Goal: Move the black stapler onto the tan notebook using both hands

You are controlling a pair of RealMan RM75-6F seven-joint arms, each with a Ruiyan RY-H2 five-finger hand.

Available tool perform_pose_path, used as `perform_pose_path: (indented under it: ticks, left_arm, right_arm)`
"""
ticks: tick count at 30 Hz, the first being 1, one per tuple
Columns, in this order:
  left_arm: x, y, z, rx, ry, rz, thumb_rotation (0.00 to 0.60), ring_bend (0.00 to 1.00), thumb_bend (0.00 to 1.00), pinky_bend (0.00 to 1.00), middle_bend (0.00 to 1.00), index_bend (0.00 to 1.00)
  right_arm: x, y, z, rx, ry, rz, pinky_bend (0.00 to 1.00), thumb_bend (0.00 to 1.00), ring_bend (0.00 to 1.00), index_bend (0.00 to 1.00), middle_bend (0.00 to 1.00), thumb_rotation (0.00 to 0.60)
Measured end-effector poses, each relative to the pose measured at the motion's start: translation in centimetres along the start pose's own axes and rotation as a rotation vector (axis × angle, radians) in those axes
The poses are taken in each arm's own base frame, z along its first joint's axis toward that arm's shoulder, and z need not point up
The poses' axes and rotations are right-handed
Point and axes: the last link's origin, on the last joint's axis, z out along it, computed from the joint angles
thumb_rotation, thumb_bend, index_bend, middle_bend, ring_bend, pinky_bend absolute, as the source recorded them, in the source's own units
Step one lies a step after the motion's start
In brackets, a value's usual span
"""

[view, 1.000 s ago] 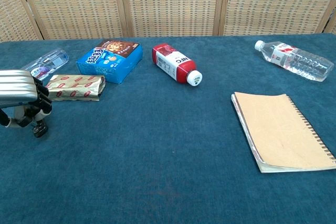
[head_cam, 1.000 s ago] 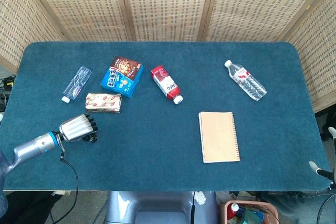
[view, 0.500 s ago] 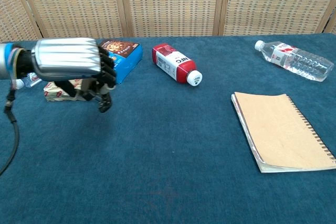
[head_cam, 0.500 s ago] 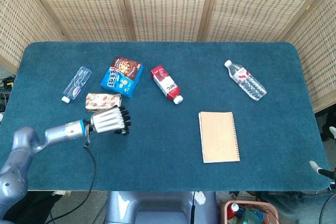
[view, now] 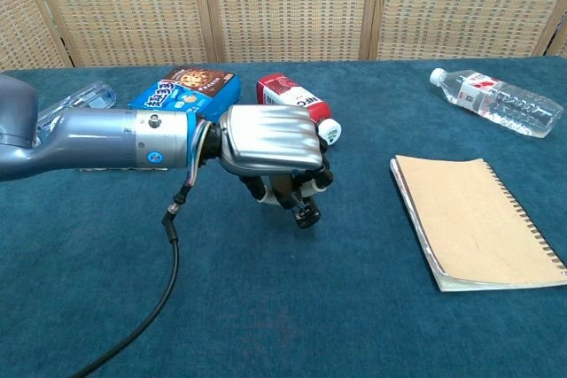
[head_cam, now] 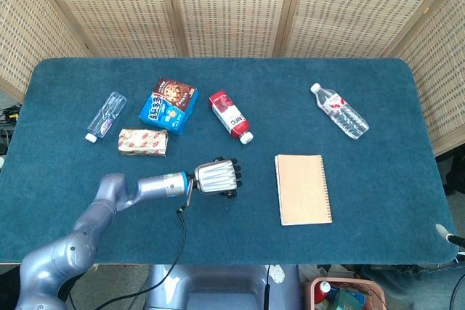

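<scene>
My left hand point(head_cam: 216, 178) point(view: 270, 143) hovers over the middle of the blue table, knuckles up, with its fingers curled down around a small black stapler point(view: 306, 214). Only the stapler's dark end shows under the fingers in the chest view. The tan spiral notebook point(head_cam: 303, 188) point(view: 474, 219) lies flat to the right of the hand, a short gap away. A small pale tip point(head_cam: 443, 231) at the right edge of the head view may belong to my right hand; too little shows to read it.
Behind the left hand lie a red bottle point(head_cam: 231, 116) point(view: 297, 105), a blue cookie box point(head_cam: 168, 104), a foil snack pack point(head_cam: 143, 141) and a small clear bottle point(head_cam: 106, 115). A water bottle point(head_cam: 340, 110) point(view: 496, 102) lies at the back right. A cable point(view: 168, 245) hangs from the left wrist.
My left hand has swept from the table's left side rightward to the middle, carrying the stapler, and now sits close to the notebook.
</scene>
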Motion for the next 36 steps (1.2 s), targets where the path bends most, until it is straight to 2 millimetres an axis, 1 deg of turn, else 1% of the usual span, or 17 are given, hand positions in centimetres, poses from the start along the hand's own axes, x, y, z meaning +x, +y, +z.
perform_pose_path:
  ticks: [2,3,5,6,7,9,10,14,17,21,23,24,26,27,28,30,36]
  left_arm:
    - [0.1,0.5,1.0,-0.009,-0.002,0.003,0.6,0.47,0.39,0.51,0.57,0.69]
    - [0.1,0.6,1.3,-0.014,-0.005,0.008,0.6,0.47,0.36,0.51,0.55,0.66]
    - [0.2,0.8,2.0,-0.026,-0.011,0.024,0.6,0.47,0.26,0.49,0.48,0.54]
    - [0.2,0.9,2.3,-0.031,-0.014,0.029,0.6,0.44,0.19,0.46,0.41,0.41]
    - [0.2,1.1,2.5,-0.039,-0.016,0.035,0.6,0.4,0.13,0.43,0.33,0.27]
    - [0.2,1.2,2.5,-0.053,-0.019,0.045,0.6,0.3,0.04,0.37,0.2,0.07]
    - [0.2,1.3,2.5,-0.061,-0.016,0.049,0.6,0.27,0.01,0.35,0.16,0.02]
    - [0.5,1.3,2.2,-0.073,0.009,0.05,0.6,0.21,0.0,0.31,0.09,0.0]
    - [1.0,0.8,1.8,-0.071,0.037,0.053,0.6,0.16,0.0,0.27,0.03,0.0]
    - [1.9,-0.4,0.7,-0.054,0.089,0.061,0.6,0.13,0.0,0.25,0.0,0.0]
    - [2.6,-1.5,-0.2,-0.032,0.13,0.06,0.6,0.1,0.0,0.23,0.0,0.0]
    - [3.0,-2.1,-0.8,-0.016,0.151,0.058,0.6,0.07,0.0,0.21,0.0,0.0]
    - [3.8,-3.8,-2.7,0.039,0.202,0.048,0.6,0.02,0.0,0.15,0.0,0.0]
    - [4.1,-4.5,-3.6,0.072,0.223,0.041,0.6,0.0,0.0,0.09,0.0,0.0]
    - [4.3,-5.4,-4.8,0.124,0.248,0.025,0.6,0.0,0.0,0.05,0.0,0.0]
    - [4.1,-6.2,-6.6,0.212,0.277,-0.024,0.6,0.0,0.0,0.0,0.0,0.0]
    - [2.6,-7.3,-12.0,0.447,0.263,-0.194,0.6,0.0,0.0,0.0,0.0,0.0]
  right_arm:
    - [0.1,0.2,0.0,-0.009,0.002,0.003,0.0,0.0,0.0,0.0,0.0,0.6]
    - [0.1,0.3,0.0,-0.013,0.003,0.004,0.0,0.0,0.0,0.0,0.0,0.6]
    - [0.1,0.5,0.1,-0.019,0.001,0.006,0.0,0.0,0.0,0.0,0.0,0.6]
    - [0.1,0.5,0.1,-0.019,0.0,0.007,0.0,0.0,0.0,0.0,0.0,0.6]
    - [0.1,0.5,0.1,-0.019,-0.002,0.008,0.0,0.0,0.0,0.0,0.0,0.6]
    - [0.1,0.5,0.1,-0.018,-0.003,0.007,0.0,0.0,0.0,0.0,0.0,0.6]
    - [0.1,0.5,0.1,-0.017,-0.004,0.008,0.0,0.0,0.0,0.0,0.0,0.6]
    - [0.1,0.6,0.1,-0.015,-0.003,0.008,0.0,0.0,0.0,0.0,0.0,0.6]
    - [0.2,0.5,0.1,-0.012,-0.001,0.009,0.0,0.0,0.0,0.0,0.0,0.6]
    - [0.2,0.4,0.0,-0.005,0.0,0.009,0.0,0.0,0.0,0.0,0.0,0.6]
    - [0.2,0.3,-0.1,-0.001,-0.001,0.009,0.0,0.0,0.0,0.0,0.0,0.6]
    - [0.2,0.2,-0.1,0.002,-0.001,0.009,0.0,0.0,0.0,0.0,0.0,0.6]
    - [0.2,0.1,-0.2,0.007,-0.002,0.009,0.0,0.0,0.0,0.0,0.0,0.6]
    - [0.2,0.0,-0.2,0.01,-0.003,0.008,0.0,0.0,0.0,0.0,0.0,0.6]
    - [0.2,0.0,-0.3,0.013,-0.004,0.005,0.0,0.0,0.0,0.0,0.0,0.6]
    - [0.1,-0.2,-0.4,0.018,-0.007,-0.001,0.0,0.0,0.0,0.0,0.0,0.6]
    - [-0.5,-1.1,-0.4,0.061,-0.023,-0.022,0.0,0.0,0.0,0.0,0.0,0.6]
